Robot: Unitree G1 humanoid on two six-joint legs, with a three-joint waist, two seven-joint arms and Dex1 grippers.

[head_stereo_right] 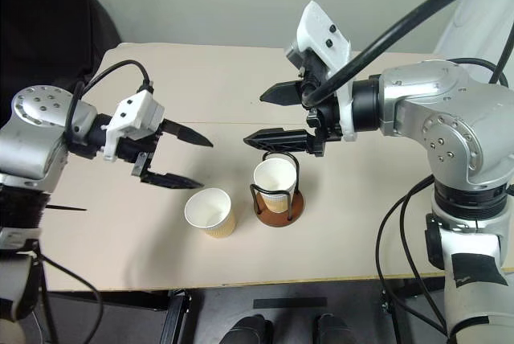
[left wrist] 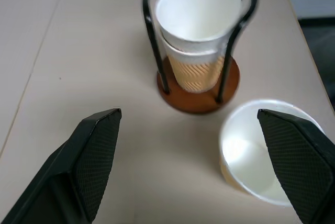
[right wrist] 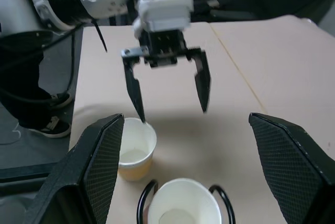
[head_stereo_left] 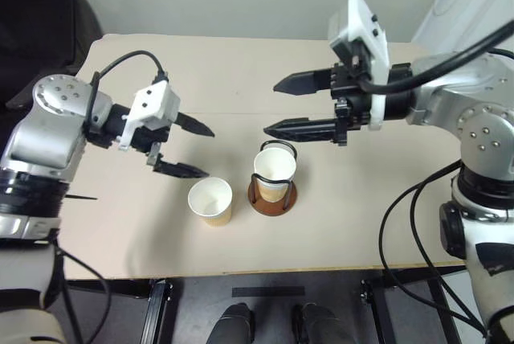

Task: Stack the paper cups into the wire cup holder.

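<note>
The left end effector (head_stereo_left: 185,149) hangs open and empty well above the bench (head_stereo_left: 120,231), its fingers pointing toward the one loose paper cup (head_stereo_left: 210,201), which stands upright, mouth up, just beside and below its lower fingertip; this arm is the nearer one. The right end effector (head_stereo_left: 283,106) is also open and empty, above the wire cup holder (head_stereo_left: 273,191). The holder, just beside the loose cup, carries two nested cups (left wrist: 198,41). Count: three cups, one holder.
</note>
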